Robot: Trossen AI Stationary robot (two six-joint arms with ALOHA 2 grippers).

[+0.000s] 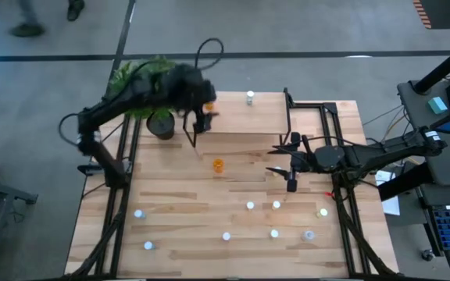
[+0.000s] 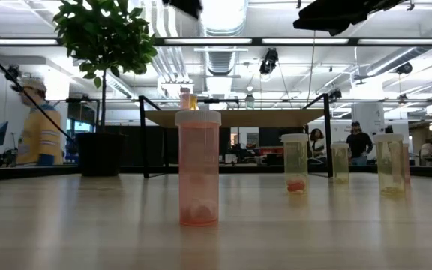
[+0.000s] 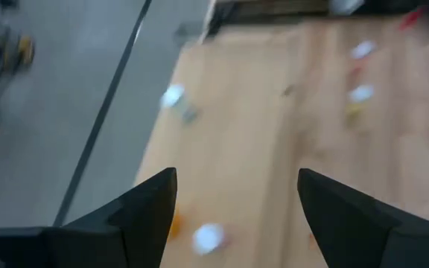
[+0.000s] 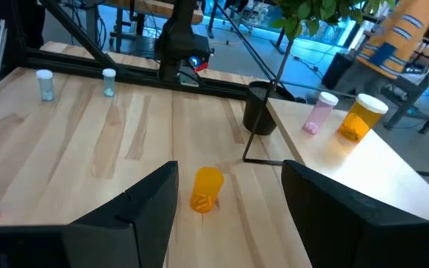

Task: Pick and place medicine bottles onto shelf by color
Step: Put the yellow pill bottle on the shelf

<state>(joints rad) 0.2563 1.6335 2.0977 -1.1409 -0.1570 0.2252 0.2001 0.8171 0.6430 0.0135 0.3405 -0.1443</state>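
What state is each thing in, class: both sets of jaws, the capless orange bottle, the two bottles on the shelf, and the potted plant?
left gripper: jaws open, empty, above the shelf's corner.
right gripper: jaws open, empty, facing the orange bottle.
orange bottle: upright on the table, no cap.
pink bottle: upright on the shelf, capped.
larger orange bottle: upright on the shelf, capped.
potted plant: upright beside the shelf.

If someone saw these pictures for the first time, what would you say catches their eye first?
Probably the leafy potted plant at the table's far left corner, with the left gripper open above the shelf beside it. Next, the lone orange bottle mid-table, just ahead of the open right gripper.
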